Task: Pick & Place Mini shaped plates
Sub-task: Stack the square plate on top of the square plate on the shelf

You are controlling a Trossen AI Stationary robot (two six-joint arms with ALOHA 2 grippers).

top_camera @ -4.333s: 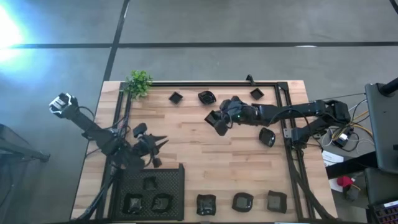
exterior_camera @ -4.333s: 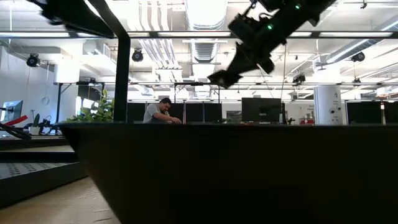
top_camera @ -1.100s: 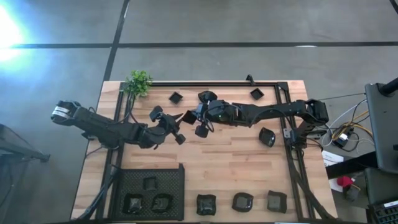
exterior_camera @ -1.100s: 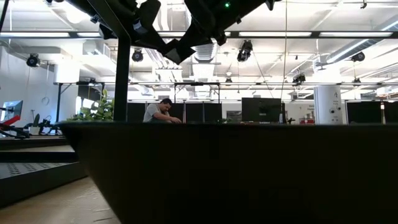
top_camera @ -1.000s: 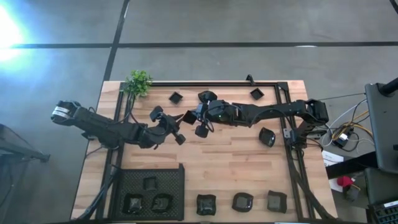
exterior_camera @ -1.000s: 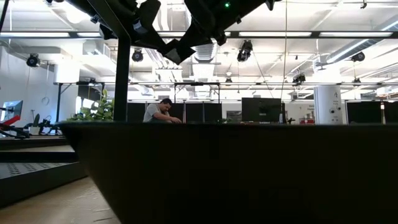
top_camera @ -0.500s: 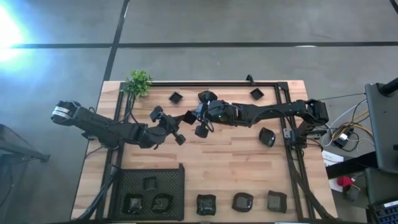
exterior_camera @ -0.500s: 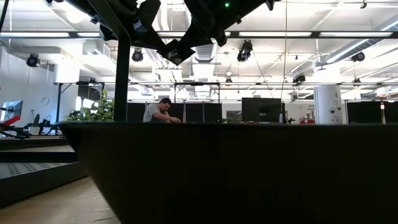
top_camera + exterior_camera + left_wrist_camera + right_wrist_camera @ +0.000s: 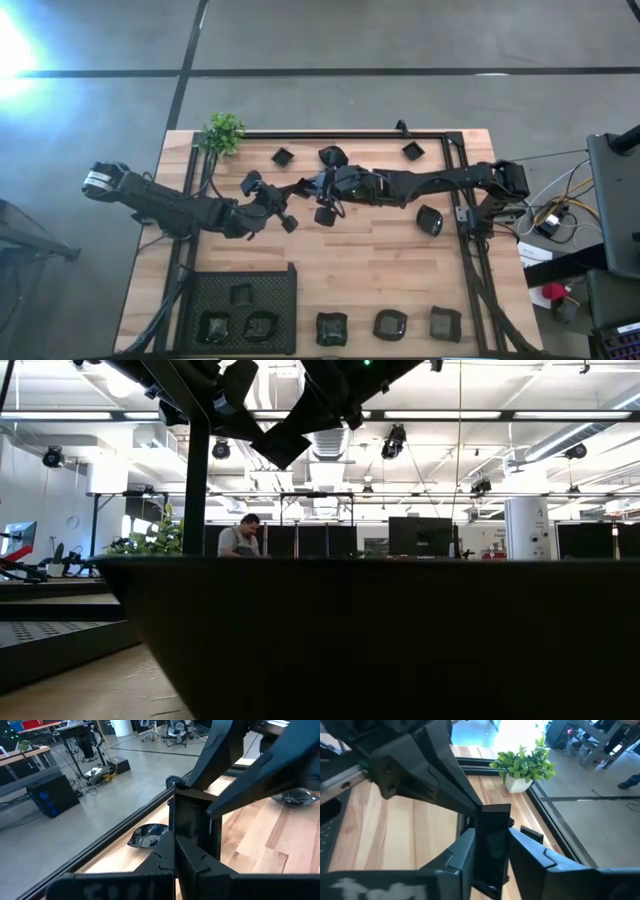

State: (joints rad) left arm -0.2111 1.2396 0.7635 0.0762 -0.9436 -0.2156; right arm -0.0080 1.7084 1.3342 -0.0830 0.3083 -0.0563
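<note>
One small glossy black square plate point(image 9: 300, 188) hangs in the air above the far middle of the table, between my two grippers. My left gripper point(image 9: 289, 196) reaches it from the left and my right gripper point(image 9: 312, 187) from the right. Only the left is shut on it. The left wrist view shows the plate point(image 9: 192, 820) edge-on, and so does the right wrist view point(image 9: 492, 840). Other mini plates lie flat on the wood near the far edge point(image 9: 283, 156) point(image 9: 333, 156) point(image 9: 413, 150). One lies at the right point(image 9: 429, 220), and three lie along the near edge point(image 9: 390, 324). My left gripper pinches the plate's near rim point(image 9: 186, 837) between its two fingers, coming level from the table's left. The plate stands on edge, clear of the table. My right gripper is opening to let go of the opposite rim point(image 9: 490, 862), coming level from the table's right. The left gripper's fingers point(image 9: 445, 785) meet the plate's left end.
A black mesh tray point(image 9: 280, 285) sits at the near left corner with three dark plates in it. A small green plant point(image 9: 223, 133) stands at the far left corner. A black rail point(image 9: 350, 133) frames the table. A person stands in the room beyond point(image 9: 240, 540).
Both grippers have stayed together over the far middle of the table with the plate between them. The plate now shows narrower from above than half a second ago. In the room behind, the person has straightened up and shifted.
</note>
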